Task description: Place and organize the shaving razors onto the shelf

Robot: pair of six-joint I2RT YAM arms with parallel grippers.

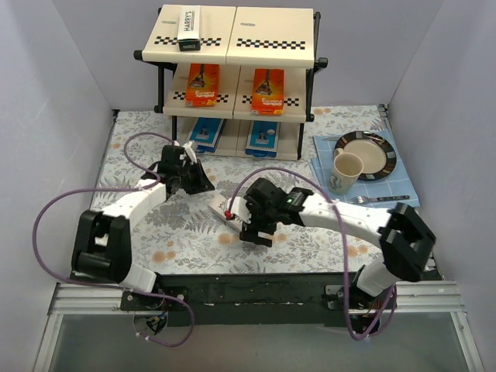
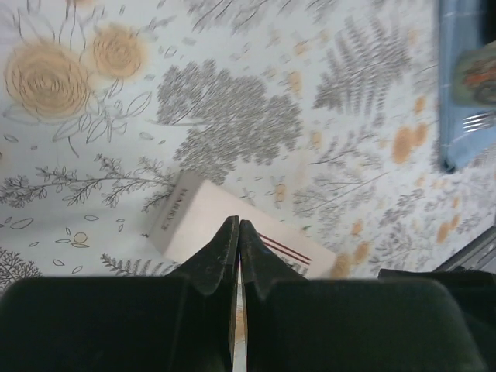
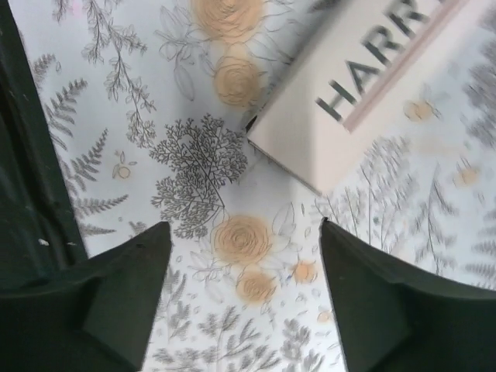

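Five of the razor packs sit on the shelf (image 1: 316, 63): a HARRY'S box (image 1: 188, 27) on the left of the top board, two orange cards (image 1: 202, 84) (image 1: 267, 91) on the middle board, and two blue boxes (image 1: 206, 133) (image 1: 263, 138) on the bottom one. The sixth pack, a white box (image 1: 222, 206) (image 2: 190, 225) (image 3: 364, 101), lies flat on the table (image 1: 194, 240), near the middle, between the two arms. The left end effector (image 1: 208, 186) (image 2: 235, 225) has its fingers pressed together, holding nothing, just left of and above that box. The right end effector (image 1: 254, 231) (image 3: 244, 232) has its fingers spread apart over bare cloth at the box's near end, the box just beyond the fingertips. A mug (image 1: 346, 172), plate (image 1: 366, 153) and fork (image 1: 380, 200) sit on a blue cloth (image 1: 403, 194) at the right.
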